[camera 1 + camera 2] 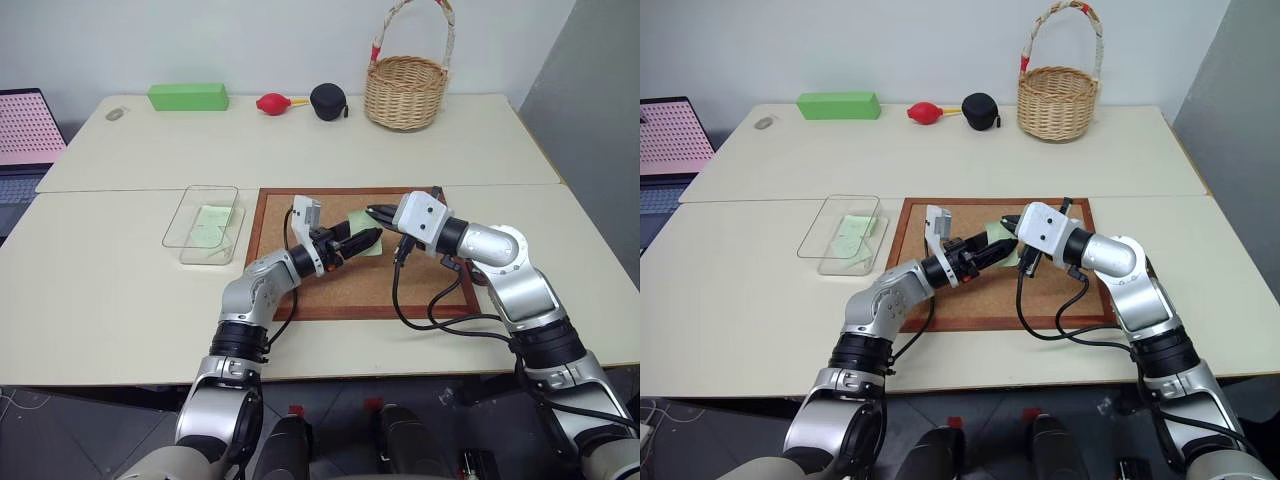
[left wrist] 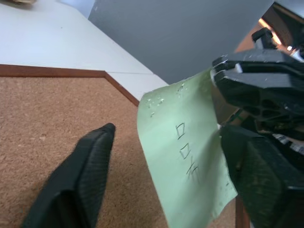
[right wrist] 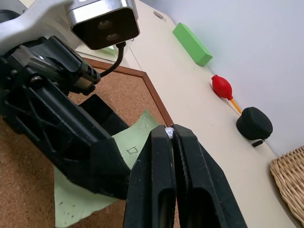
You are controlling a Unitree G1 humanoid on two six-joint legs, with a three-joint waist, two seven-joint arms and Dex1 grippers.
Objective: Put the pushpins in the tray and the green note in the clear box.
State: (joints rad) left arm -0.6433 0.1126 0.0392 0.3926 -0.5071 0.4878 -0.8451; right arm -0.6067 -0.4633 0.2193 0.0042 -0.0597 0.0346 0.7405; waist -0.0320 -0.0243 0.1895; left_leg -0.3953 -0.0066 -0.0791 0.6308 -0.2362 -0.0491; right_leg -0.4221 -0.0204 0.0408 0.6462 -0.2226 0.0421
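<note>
- Green note [image 2: 187, 156], a thin pale green paper slip with pencilled marks, is standing lifted off the brown cork board [image 1: 340, 285] near the board's far edge, about midway along it, between the two grippers.
- Right gripper [image 3: 169, 134] is holding its two black fingers pressed together, with a tiny clear-headed pushpin [image 3: 169, 132] nipped at the very tips; the note's upper corner is lying right against those tips.
- Left gripper [image 2: 166, 142] is keeping its black fingers apart, one on each face of the note, so the sheet is sitting in the gap, not yet clamped.
- Deciding relation: the note's long axis is running across the left gripper's fingers, and the sheet is hanging closer to one finger than the other, so the left arm looks best placed to close on it.
- Clear plastic rectangular box [image 1: 204, 226], already holding a pale green slip, is sitting on the cream table [image 1: 100, 290] just beyond the board's left edge, on the left arm's side.
- I cannot make out the tray.
</note>
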